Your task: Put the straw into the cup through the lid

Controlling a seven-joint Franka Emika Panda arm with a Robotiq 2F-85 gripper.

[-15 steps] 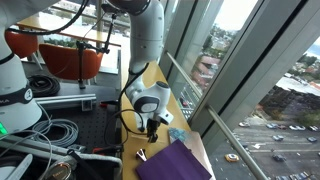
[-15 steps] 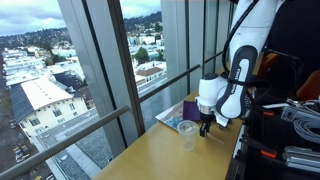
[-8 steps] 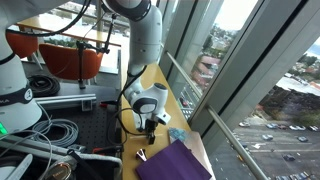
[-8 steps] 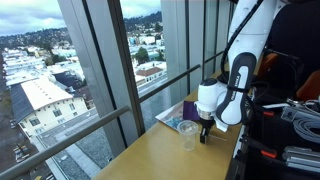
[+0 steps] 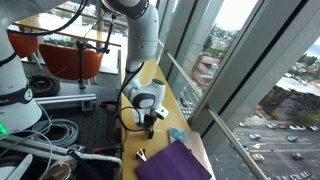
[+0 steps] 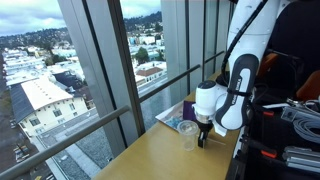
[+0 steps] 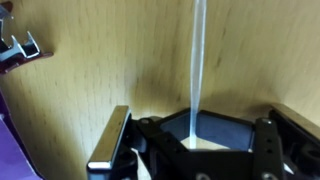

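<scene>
My gripper point(image 5: 149, 127) hangs low over the wooden table and also shows in the other exterior view point(image 6: 200, 138). In the wrist view the gripper point(image 7: 193, 135) is shut on a thin translucent straw point(image 7: 197, 55), which points straight away from the jaws over the tabletop. A clear plastic cup with a lid point(image 6: 188, 133) stands on the table right beside the gripper, towards the window; it shows in only one of the exterior views point(image 5: 177, 133). The cup is out of the wrist view.
A purple cloth point(image 5: 172, 161) lies at the table's end near the cup, also at the wrist view's corner point(image 7: 8, 150). A small metal clip point(image 7: 24, 50) lies on the wood. The window glass and rail point(image 6: 110, 125) run along the table's edge. Cables and equipment point(image 5: 50, 135) lie on the other side.
The gripper with the straw has shifted slightly along the table, away from the purple cloth, and a little lower. The cup has not moved.
</scene>
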